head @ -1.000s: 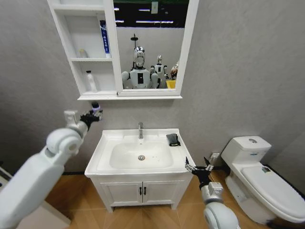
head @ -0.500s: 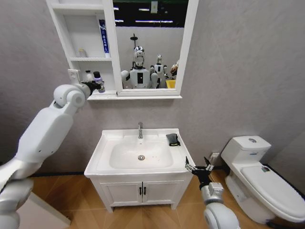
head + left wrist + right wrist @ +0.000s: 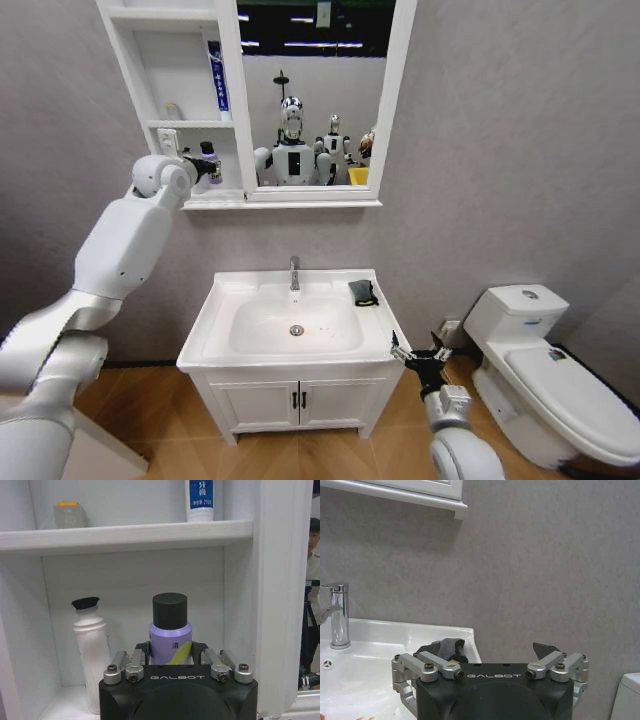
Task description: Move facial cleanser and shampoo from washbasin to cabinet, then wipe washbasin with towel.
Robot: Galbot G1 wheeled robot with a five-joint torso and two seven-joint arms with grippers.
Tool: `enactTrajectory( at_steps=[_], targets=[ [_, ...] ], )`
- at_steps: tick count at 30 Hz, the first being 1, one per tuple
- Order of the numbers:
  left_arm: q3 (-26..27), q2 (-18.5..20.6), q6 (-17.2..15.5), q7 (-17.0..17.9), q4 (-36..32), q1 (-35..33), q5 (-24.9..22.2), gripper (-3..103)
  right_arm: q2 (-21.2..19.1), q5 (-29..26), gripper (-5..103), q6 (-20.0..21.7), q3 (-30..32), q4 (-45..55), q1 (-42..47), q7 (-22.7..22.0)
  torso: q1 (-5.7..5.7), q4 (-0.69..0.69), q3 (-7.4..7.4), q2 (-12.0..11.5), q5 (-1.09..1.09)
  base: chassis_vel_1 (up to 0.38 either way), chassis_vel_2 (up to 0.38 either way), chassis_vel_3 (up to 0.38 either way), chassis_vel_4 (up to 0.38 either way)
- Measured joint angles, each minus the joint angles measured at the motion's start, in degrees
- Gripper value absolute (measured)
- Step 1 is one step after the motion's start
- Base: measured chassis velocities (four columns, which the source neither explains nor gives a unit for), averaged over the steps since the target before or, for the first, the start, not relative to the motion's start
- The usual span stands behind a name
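The left gripper (image 3: 171, 656) pinches a purple bottle (image 3: 170, 636) inside the cabinet (image 3: 182, 125), beside a white bottle (image 3: 91, 650) on the lowest shelf. It seems the placing step; next comes setting down and release. The right gripper (image 3: 420, 356) waits spread near the washbasin (image 3: 215, 320), where the towel (image 3: 364, 292) lies.

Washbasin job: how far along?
Done: one white bottle already stands in the cabinet. In hand: left gripper holds the purple bottle at the lower shelf. Left: release it, then wipe the washbasin; the towel lies untouched, right gripper open, waiting.
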State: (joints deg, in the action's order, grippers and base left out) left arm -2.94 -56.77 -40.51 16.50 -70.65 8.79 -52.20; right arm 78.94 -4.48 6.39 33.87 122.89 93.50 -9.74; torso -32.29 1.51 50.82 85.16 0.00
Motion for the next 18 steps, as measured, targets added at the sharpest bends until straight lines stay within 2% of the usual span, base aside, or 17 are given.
enactTrajectory(
  at_steps=[8, 18],
  targets=[
    [0.14, -0.62, -0.25, -0.74, 1.88, 0.02, 1.80, 43, -0.21, 0.22, 100, -0.22, -0.08, -0.41, 0.16, 0.06, 0.00, -0.02, 0.00, 0.00, 0.00, 0.000, 0.000, 0.000, 0.000],
    [0.31, -3.54, 1.20, -3.49, 6.73, 1.34, 5.34, 43, -0.50, 0.08, 100, -0.34, -0.26, -0.95, -0.26, 0.18, 0.01, 0.00, 0.00, 0.00, 0.01, 0.000, 0.000, 0.000, 0.000]
  ],
)
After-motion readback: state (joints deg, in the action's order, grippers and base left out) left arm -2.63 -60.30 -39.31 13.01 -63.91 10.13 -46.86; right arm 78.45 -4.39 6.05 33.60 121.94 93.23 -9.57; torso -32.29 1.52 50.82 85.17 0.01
